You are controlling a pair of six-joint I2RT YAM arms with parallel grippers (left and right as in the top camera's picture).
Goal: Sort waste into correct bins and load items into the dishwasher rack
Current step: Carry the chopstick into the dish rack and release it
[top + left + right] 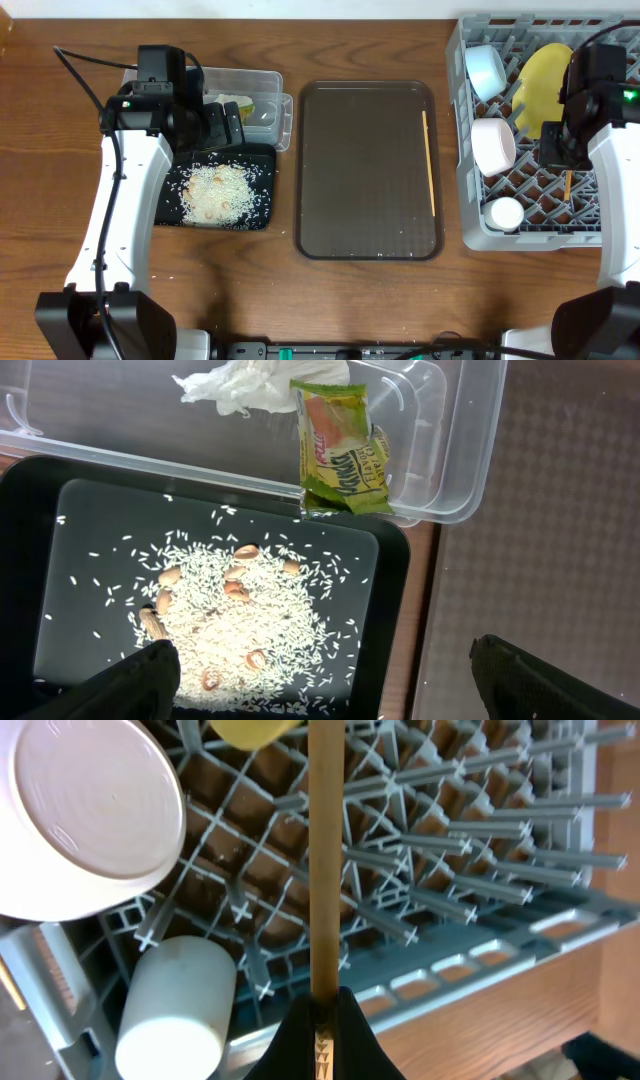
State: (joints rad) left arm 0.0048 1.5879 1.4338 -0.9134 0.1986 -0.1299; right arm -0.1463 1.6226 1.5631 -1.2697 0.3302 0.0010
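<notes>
The grey dishwasher rack (470, 232) at the right holds the light-blue bowl (485, 68), the yellow plate (545, 72), the white bowl (492, 145) and the white cup (504, 213). My right gripper (322, 1015) is shut on a wooden chopstick (323, 850) above the rack; it shows in the overhead view (567, 183). Another chopstick (429, 160) lies on the brown tray. The rice heap (215, 192) lies in the black tray (262, 215). The wrapper (340, 448) and white paper (250, 385) lie in the clear tub (470, 450). My left gripper (320, 680) is open above the black tray.
The dark-brown serving tray (368, 170) lies mid-table between the bins and the rack. Nuts (235, 585) are mixed in the rice. The right arm reaches over the rack's right side. The left arm (125, 190) runs along the table's left.
</notes>
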